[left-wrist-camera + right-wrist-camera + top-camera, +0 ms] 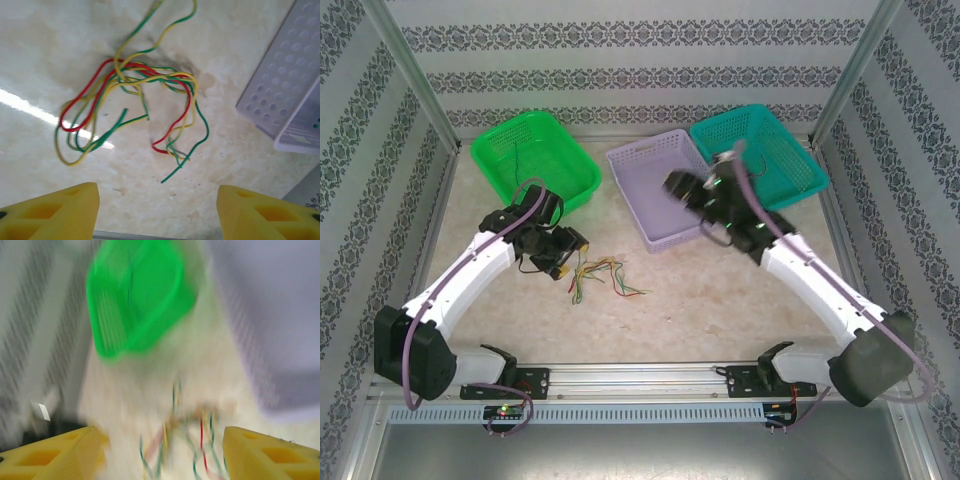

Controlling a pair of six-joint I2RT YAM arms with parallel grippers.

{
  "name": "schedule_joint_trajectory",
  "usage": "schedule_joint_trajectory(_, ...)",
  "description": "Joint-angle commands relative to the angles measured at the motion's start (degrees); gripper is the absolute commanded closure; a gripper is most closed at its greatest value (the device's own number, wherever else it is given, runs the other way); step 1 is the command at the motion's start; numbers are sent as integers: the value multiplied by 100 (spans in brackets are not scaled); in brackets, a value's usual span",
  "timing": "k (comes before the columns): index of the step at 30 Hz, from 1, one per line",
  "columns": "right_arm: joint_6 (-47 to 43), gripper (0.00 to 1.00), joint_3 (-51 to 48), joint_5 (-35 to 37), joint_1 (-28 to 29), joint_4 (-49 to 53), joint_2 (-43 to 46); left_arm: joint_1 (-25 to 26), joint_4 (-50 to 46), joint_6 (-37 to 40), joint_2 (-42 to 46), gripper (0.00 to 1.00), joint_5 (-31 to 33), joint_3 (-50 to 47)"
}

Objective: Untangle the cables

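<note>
Top external view: cables (605, 275), a loose tangle of thin red, green and yellow wires, lie on beige marbled table top (720, 300). They sit near the front of lilac perforated plastic basket (625, 170) and well apart from green mesh plastic basket (495, 150).

Left gripper (572, 256) hangs just beside the tangle's left edge. In left wrist view, left gripper (160, 212) has its yellow fingers spread and nothing between them. The cables (145, 72) lie just ahead and it touches none of them.

Right gripper (680, 187) is over the lilac basket. Right wrist view is blurred, but right gripper (160, 455) also shows fingers apart and empty.

Step in hand, my read: pick 1 wire out.
- Aim for a loose tip, not the crossing cluster mid-tangle. The free green end (167, 177) sticks clear at the near side.
- Centre the fingers on that 1 strand only, low to the table.
- Draw it slowly away from the cluster.
- If the pile drags along, pin the rest with the other gripper.
</note>
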State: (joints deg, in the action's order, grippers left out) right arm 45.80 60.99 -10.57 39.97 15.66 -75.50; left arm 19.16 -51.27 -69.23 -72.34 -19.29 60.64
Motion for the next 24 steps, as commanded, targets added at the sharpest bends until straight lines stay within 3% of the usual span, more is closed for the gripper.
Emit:
schedule_joint_trajectory(1,-1138,34,56,-292,677,727,-561,-112,-496,393,39,35,276,-158)
schedule_joint_trajectory(7,-1290,42,496,-357,1202,1028,-1732,-109,-189,1092,-308,35,-58,-457)
schedule_joint_trajectory(17,-1431,54,951,-111,1233,1276,-2655,143,567,1348,-605,37,-401,-1027)
schedule_joint_trajectory(20,-1435,62,1083,-30,1233,1263,-2846,284,722,1307,-676,37,-365,-1058)
schedule_joint_trajectory(24,-1475,83,1152,178,1233,1292,-2922,441,968,1447,-1039,43,-206,-1154)
